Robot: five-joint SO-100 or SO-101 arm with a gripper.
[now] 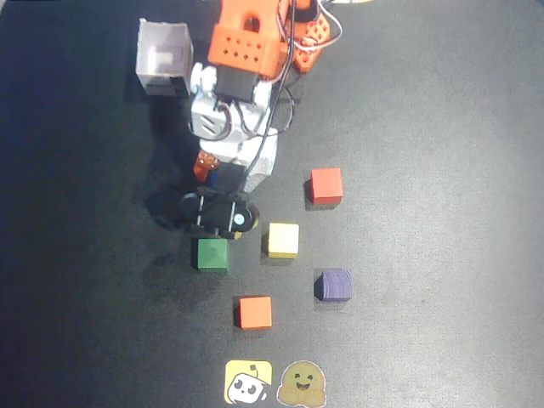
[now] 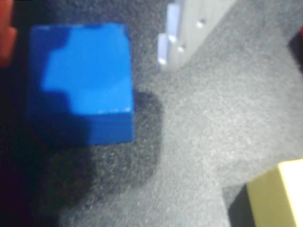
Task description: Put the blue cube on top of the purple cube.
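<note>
While the blue cube (image 2: 85,80) sits on the mat (image 2: 213,118) close under my wrist camera, nothing is stacked yet; grasp, carry and placing all remain, I judge. My gripper (image 2: 90,28) straddles it, orange finger at the left edge, pale finger (image 2: 189,33) to the right, jaws apart and not clamped. The cube is matte and sharp-edged, the mat dark and felt-like. Overhead, the dull purple cube (image 1: 335,284) waits to the right, bare-topped.

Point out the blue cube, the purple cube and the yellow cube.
blue cube (image 2: 87,71): wrist view, top face.
purple cube (image 1: 335,284): overhead view, top face.
yellow cube (image 1: 284,239): overhead view, top face.
</note>
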